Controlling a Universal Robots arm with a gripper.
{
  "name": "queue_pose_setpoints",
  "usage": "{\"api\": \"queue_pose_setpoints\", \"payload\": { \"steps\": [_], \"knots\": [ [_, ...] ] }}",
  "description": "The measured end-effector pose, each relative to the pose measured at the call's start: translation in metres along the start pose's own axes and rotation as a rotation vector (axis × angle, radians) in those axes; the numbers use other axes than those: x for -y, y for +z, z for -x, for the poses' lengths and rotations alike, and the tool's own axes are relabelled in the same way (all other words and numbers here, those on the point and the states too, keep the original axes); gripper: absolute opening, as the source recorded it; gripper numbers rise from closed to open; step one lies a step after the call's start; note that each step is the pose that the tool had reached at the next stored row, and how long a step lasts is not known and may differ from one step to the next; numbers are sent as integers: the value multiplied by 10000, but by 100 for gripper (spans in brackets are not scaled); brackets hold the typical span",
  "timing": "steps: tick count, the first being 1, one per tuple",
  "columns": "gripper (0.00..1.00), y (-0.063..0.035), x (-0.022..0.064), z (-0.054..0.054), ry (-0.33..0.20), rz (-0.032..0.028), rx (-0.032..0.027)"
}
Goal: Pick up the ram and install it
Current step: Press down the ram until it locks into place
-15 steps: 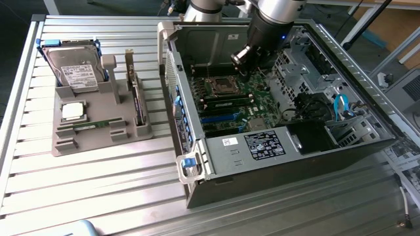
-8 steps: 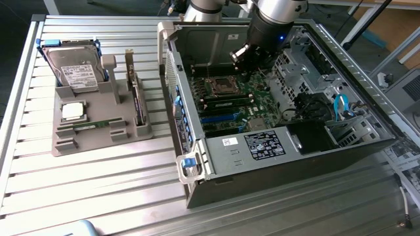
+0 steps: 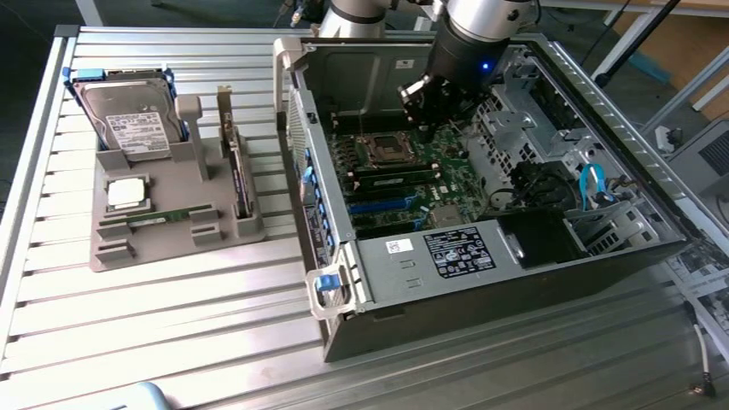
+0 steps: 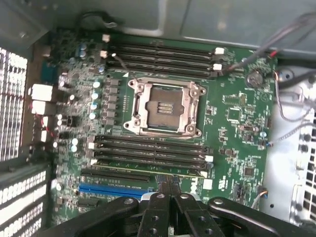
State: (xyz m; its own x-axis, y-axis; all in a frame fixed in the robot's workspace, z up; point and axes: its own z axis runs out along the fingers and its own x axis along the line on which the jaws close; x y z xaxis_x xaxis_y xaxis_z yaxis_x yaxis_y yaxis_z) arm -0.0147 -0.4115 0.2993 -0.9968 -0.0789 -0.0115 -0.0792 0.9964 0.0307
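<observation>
While a grey holder tray (image 3: 171,231) lies on the slatted table (image 3: 137,333) at the exterior view's left, carrying a hard drive (image 3: 123,115), a silver processor chip (image 3: 125,193) and one ram stick (image 3: 169,216) lying flat, the open computer case (image 3: 479,273) sits to its right. Inside it, the gripper (image 3: 424,128) hangs over the motherboard (image 4: 237,128), fingers pressed together and holding nothing, tips just above a second ram stick (image 4: 148,169) seated in the slot nearest them, beside the empty processor socket (image 4: 164,107).
</observation>
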Motion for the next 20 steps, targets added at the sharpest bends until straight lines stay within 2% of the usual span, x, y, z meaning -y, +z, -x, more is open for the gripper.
{"api": "queue_pose_setpoints", "payload": {
  "steps": [8,20],
  "knots": [
    [11,3,0,0,1291,-14,39],
    [11,10,0,0,1345,-14,42]
  ]
}}
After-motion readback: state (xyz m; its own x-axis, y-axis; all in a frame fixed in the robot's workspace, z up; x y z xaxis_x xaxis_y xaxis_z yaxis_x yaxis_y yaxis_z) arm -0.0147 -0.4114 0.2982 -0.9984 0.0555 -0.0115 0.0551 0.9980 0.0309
